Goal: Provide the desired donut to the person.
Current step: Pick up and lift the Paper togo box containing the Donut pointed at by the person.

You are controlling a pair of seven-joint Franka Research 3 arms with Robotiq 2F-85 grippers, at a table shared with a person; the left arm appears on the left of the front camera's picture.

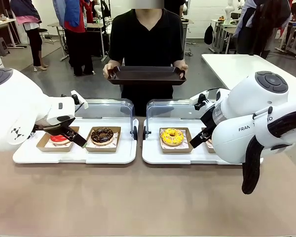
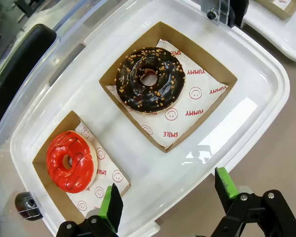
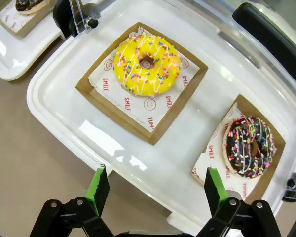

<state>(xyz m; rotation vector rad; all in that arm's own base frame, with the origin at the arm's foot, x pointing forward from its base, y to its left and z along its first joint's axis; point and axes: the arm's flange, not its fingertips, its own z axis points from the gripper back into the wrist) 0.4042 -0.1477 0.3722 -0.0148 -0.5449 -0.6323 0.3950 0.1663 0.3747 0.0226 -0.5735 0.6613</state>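
A person [image 1: 147, 39] in a black T-shirt stands at top centre of the front view, holding a dark tray [image 1: 146, 75] level in both hands at the far side of the table [image 1: 138, 197]. Below, two white trays sit side by side across the middle of the frame, their clear lids [image 1: 104, 107] raised at the back. The left-hand white tray [image 1: 74, 156] carries a red donut [image 2: 70, 161] and a chocolate donut with nut crumbs [image 2: 149, 79], each in its own open cardboard box [image 2: 130, 49] lined with printed paper. The right-hand white tray [image 1: 155, 156] carries a yellow donut [image 3: 147, 64] with sprinkles and white drizzle, and a chocolate donut with coloured sprinkles [image 3: 249, 146], boxed likewise.

The left gripper [image 2: 168, 191] hangs over the rim of its tray at the bottom of the left wrist view, green-padded fingers spread wide with nothing between them. The red donut lies at the lower left of that frame, the nut-crumbed one at upper centre. The right gripper [image 3: 155, 180] hangs over the rim of the other tray, likewise wide apart and empty. The yellow donut lies at the upper centre of its wrist view and the sprinkled chocolate one at right.
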